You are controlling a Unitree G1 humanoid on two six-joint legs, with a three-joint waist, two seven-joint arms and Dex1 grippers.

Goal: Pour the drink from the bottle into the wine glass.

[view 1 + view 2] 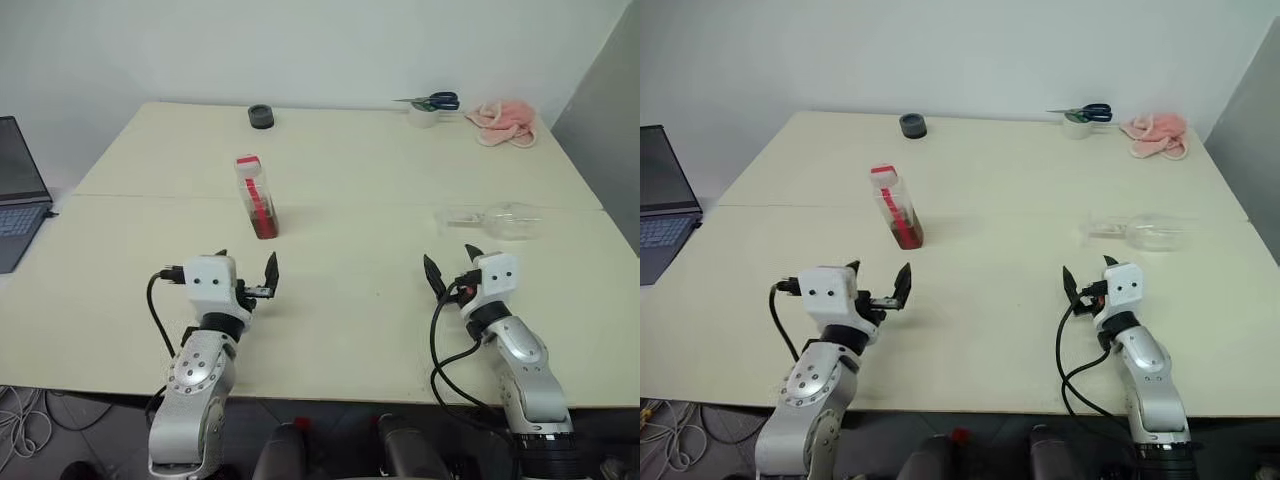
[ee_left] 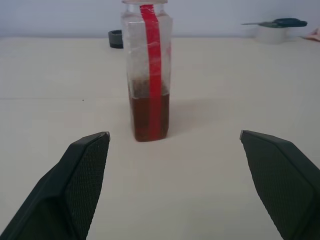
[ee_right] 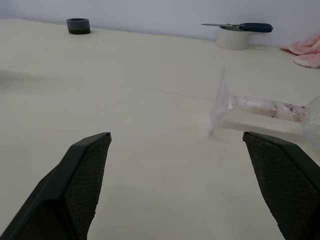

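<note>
The bottle (image 1: 258,197) stands upright on the table's left half, clear with a red label strip and a red top. The reddish-brown drink (image 2: 149,117) fills its lower third. On its side over on the right half lies the wine glass (image 1: 495,220), its foot (image 3: 219,102) pointing left and its bowl to the right. My left gripper (image 1: 247,262) hovers open a short way in front of the bottle, nothing between its fingers. Just before the glass, my right gripper (image 1: 452,262) is open and empty as well.
A laptop (image 1: 15,195) sits at the left edge. At the table's back are a black round object (image 1: 261,116), scissors (image 1: 432,101) on a roll of tape, and a pink cloth (image 1: 505,122). A seam (image 1: 380,204) crosses the table behind the bottle.
</note>
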